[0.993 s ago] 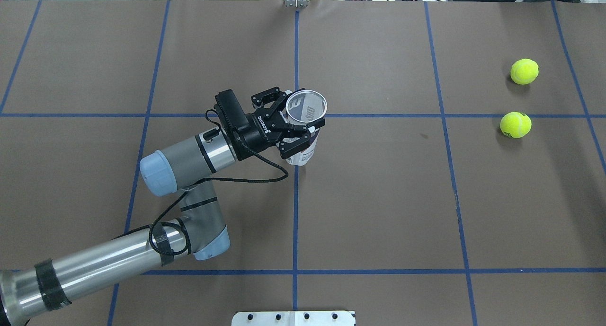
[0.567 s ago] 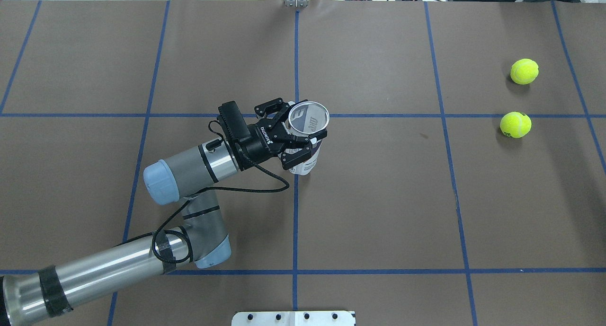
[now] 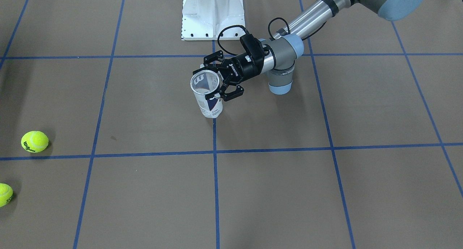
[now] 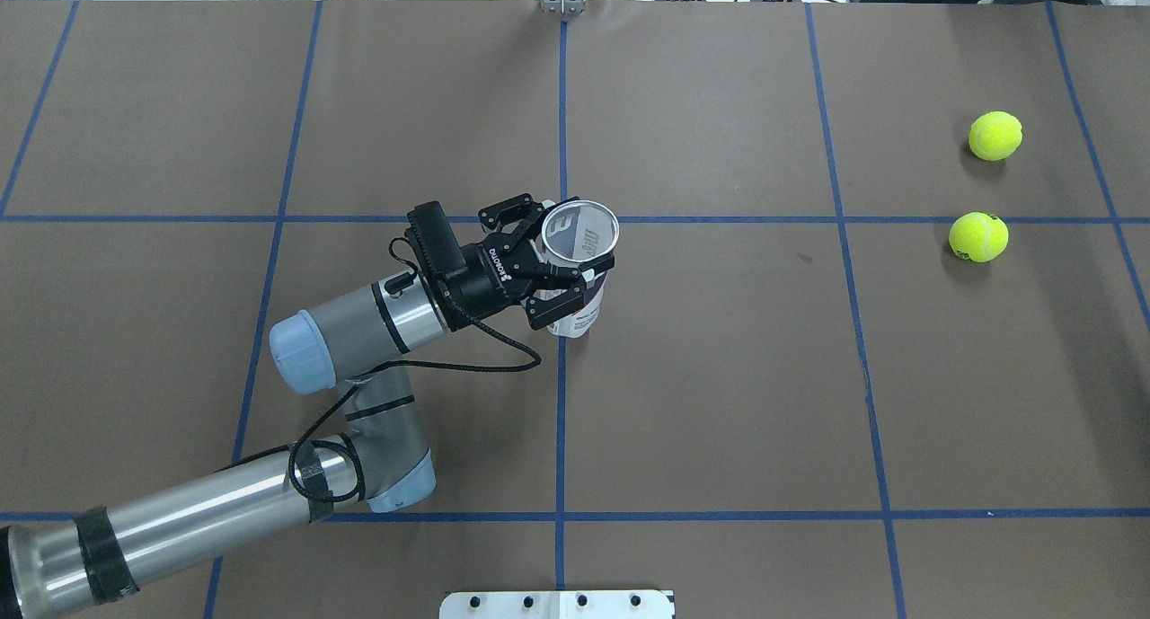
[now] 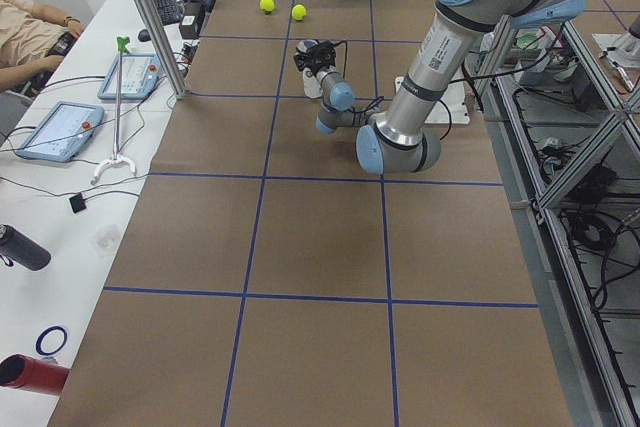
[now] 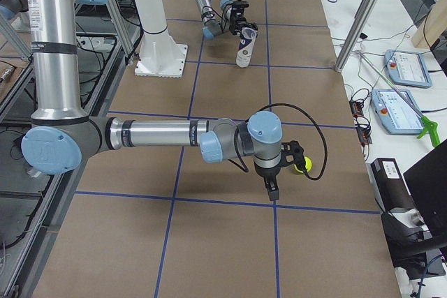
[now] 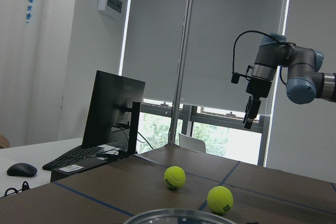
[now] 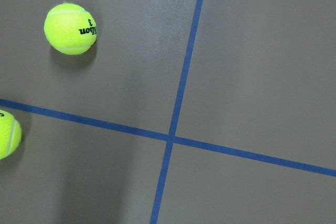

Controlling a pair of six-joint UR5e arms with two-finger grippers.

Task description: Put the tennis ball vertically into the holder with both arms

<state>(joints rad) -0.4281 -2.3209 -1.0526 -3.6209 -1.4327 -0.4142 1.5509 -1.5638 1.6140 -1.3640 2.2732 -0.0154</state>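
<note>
Facing the robot, front view: the holder (image 3: 210, 106) is seen roughly upright near the middle of the table (image 3: 325, 191), mouth up, beside a blue tape line. The left gripper (image 3: 216, 82) is clamped on it just under the rim, a finger on either side. Whether the base rests on the paper cannot be told. Two tennis balls (image 3: 34, 141) are noted at the view's left edge, well apart from the holder. A white pedestal base (image 3: 211, 10) is seen behind the left arm (image 3: 282, 57).

Overhead: the left gripper (image 4: 566, 242) is shown closed round the upper part of the holder (image 4: 579, 312). The tennis balls (image 4: 978, 236) are recorded far right, near each other, not touching.

Left side view: the holder and its gripper are seen small, past the near arm's elbow, with the balls further on. A person's forearm (image 5: 30, 22) is noted at the desk, upper left.

Right side view: the right arm (image 6: 160, 134) is stretched low over the table. The right gripper (image 6: 272, 190) is pointed down, with one ball just beside the wrist. Whether its fingers are apart or together cannot be told.

Left wrist view: the holder's rim is caught at the bottom edge, with both balls on the table beyond. The right gripper is seen hanging down at the right, too small to judge.

Right wrist view: two balls are seen at the left, one cut by the edge, with a crossing of tape lines (image 8: 170, 139) near the centre.
</note>
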